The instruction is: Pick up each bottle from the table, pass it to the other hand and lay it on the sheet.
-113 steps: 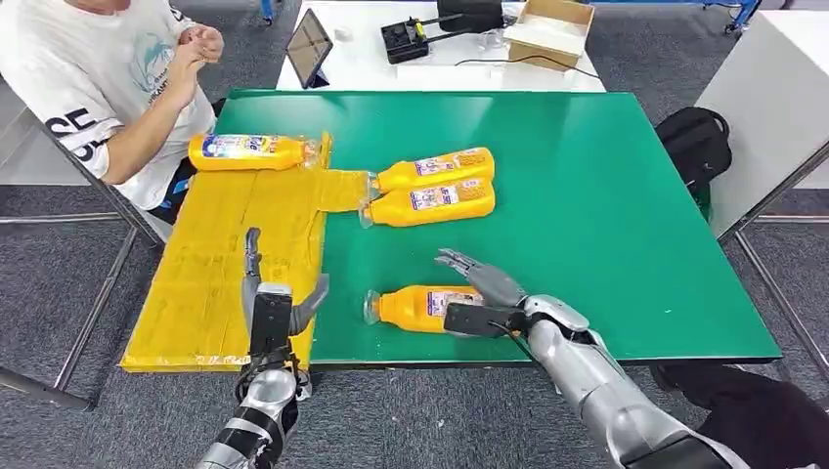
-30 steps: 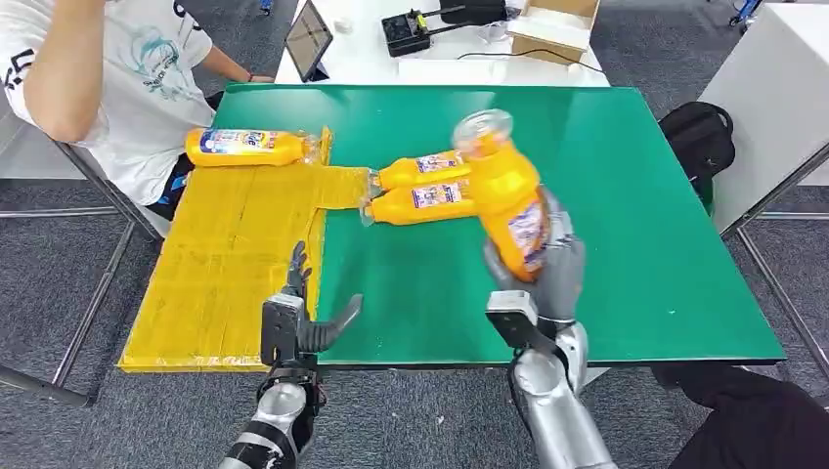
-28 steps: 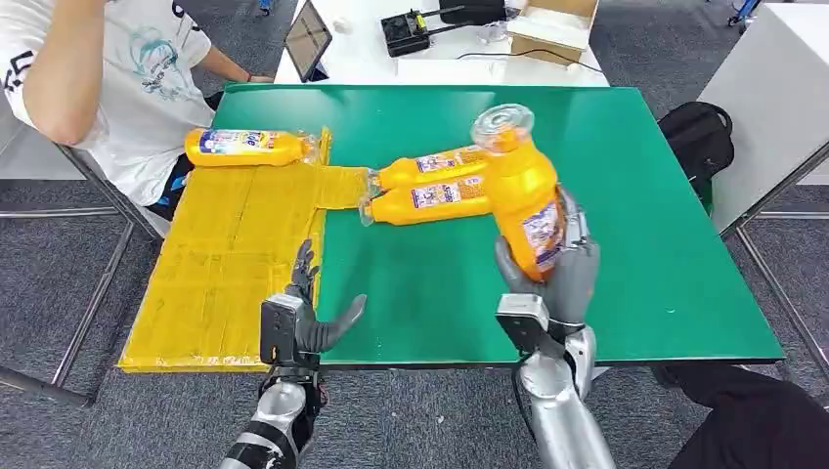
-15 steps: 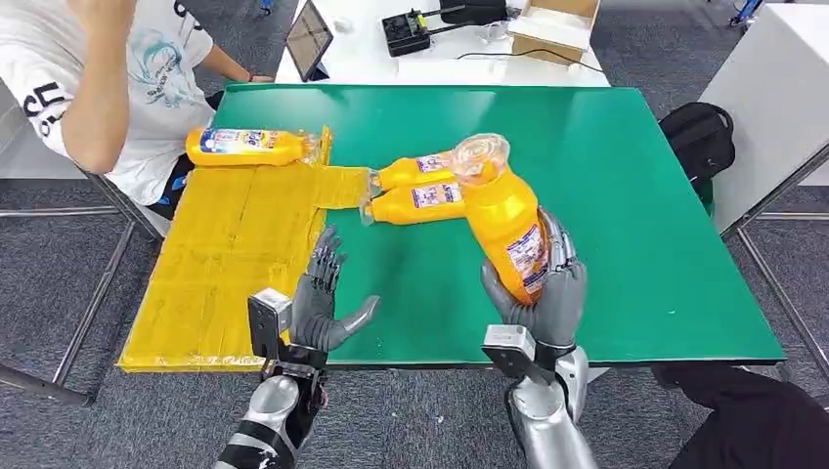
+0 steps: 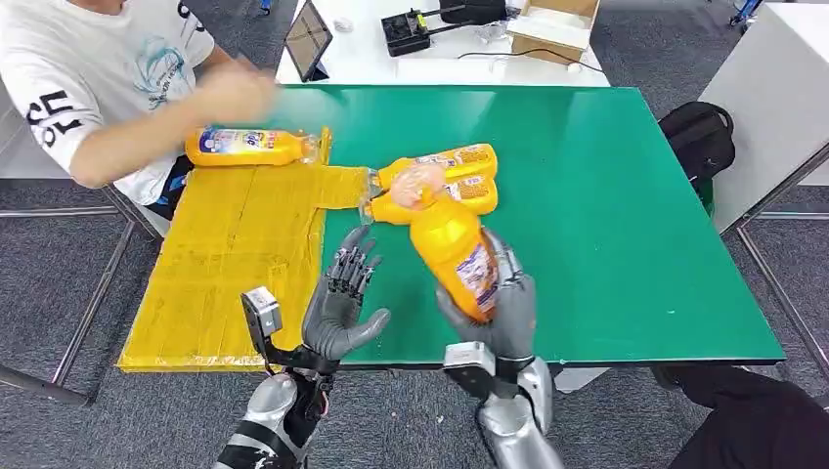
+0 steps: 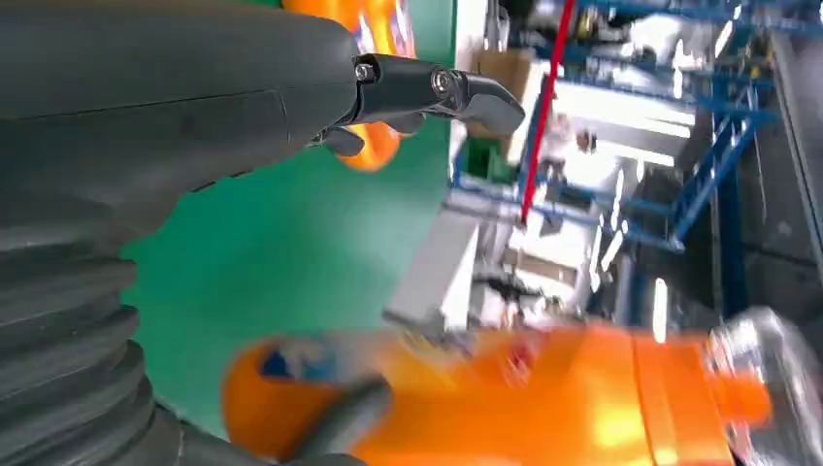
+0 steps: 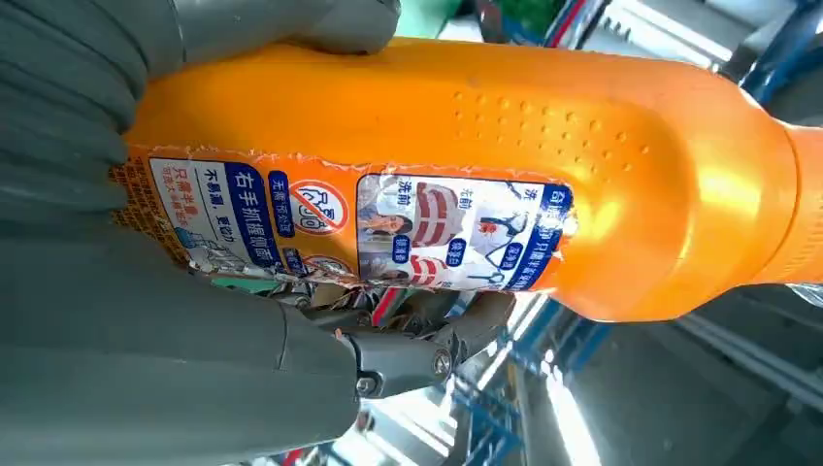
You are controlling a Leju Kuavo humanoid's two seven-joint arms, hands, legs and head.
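— Fingers [image 5: 508,283] of our right hand [image 5: 499,318] are wrapping the lower body of an orange bottle [image 5: 452,244], and we are holding it up off the green table [image 5: 626,195], cap tilting away toward the far side. Fingers of our left hand [image 5: 340,303] are spreading wide just beside it, palm facing the bottle, gripping nothing.

— So where are we standing in the task?

— We are judging this as mid-handover: the bottle is sitting in the right hand and the left is not yet touching it, as far as the head view shows. In the left wrist view the bottle [image 6: 543,398] is blurring past close to that hand's thumb.

— And the count?

— We are counting four orange bottles. One bottle on the sheet [image 5: 249,147] is lying at the far end of the yellow sheet [image 5: 225,254], well beyond the left fingers, near a seated person [image 5: 98,88] whose hand is blurring above it. Two waiting bottles [image 5: 459,176] are lying side by side on the table just beyond the held one's cap. The fourth is the one we are holding.

— What is left?

— We are reckoning one laid, one in transit, two to come.
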